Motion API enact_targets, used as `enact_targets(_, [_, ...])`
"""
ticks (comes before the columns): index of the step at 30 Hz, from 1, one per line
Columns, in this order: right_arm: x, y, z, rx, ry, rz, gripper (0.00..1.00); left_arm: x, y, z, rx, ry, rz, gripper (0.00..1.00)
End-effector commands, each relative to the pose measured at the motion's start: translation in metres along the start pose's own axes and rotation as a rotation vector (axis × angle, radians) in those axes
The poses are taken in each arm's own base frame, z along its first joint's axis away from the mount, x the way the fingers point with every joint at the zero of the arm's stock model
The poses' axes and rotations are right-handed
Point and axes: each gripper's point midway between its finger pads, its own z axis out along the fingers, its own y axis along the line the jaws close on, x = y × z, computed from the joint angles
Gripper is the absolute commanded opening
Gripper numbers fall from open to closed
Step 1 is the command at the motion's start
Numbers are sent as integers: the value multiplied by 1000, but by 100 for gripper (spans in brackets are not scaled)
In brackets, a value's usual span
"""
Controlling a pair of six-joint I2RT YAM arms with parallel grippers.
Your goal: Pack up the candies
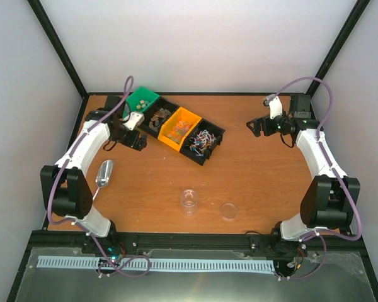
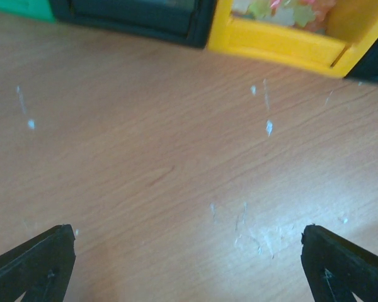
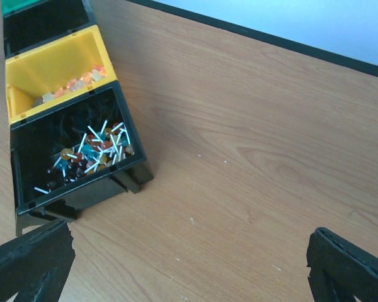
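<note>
Top external, seat: fixed, high above and behind both arm bases (image 1: 104, 234).
Top external, heading: forward and down over the whole table (image 1: 258, 170).
Top external, range: far; every item small in frame.
Left wrist, seat: on the left arm, low over the table.
Left wrist, heading: forward past own fingertips (image 2: 44, 258) toward the bin row (image 2: 145, 16).
Left wrist, range: very near; only the bins' lower walls and some of the yellow bin's inside and candies in frame.
Right wrist, seat: on the right arm, higher over the table.
Right wrist, heading: down and across toward the bin row from its end, own fingertips in the bottom corners.
Right wrist, range: middling; candies (image 3: 91, 151) told apart singly.
Shared by all three: yellow bin (image 1: 179, 129).
Shared by top external and right wrist: end black bin (image 3: 82, 195).
</note>
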Motion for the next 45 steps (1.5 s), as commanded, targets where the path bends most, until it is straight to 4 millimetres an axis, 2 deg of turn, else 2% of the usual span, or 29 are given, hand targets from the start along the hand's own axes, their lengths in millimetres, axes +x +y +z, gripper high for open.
enact_targets(1, [-12, 8, -2, -40, -55, -25, 100, 24, 12, -27, 27, -33, -24, 100])
enact_targets(5, [-14, 8, 4, -62, -59, -11, 100, 66, 31, -45, 31, -33, -40, 100])
enact_targets(8, [-16, 7, 10, -81, -53, 3, 100, 102, 42, -46, 10, 5, -55, 100])
enact_targets(13, [-18, 7, 21, -123, -25, 21, 100, 146, 55, -54, -53, -5, -48, 100])
enact_targets(16, [-19, 5, 25, -143, -4, 55, 100, 172, 53, -49, -34, 6, -39, 100])
enact_targets(20, [-28, 7, 26, -163, -23, 68, 100, 205, 52, -31, -28, 24, 14, 97])
enact_targets(26, [-38, -12, 23, -88, -31, 135, 100, 218, 66, -2, -32, 31, 61, 95])
enact_targets(31, [-50, -24, 6, -29, -79, 138, 100, 228, 82, 18, 29, 63, 3, 88])
enact_targets(34, [-51, -27, 0, -16, -63, 125, 100, 235, 80, 27, 62, 84, 35, 84])
enact_targets(41, [-48, -20, -5, -66, -66, 107, 100, 238, 83, 32, 31, 74, 51, 78])
enact_targets(45, [-48, -19, -5, -73, -65, 106, 100, 235, 86, 32, 22, 64, 50, 68])
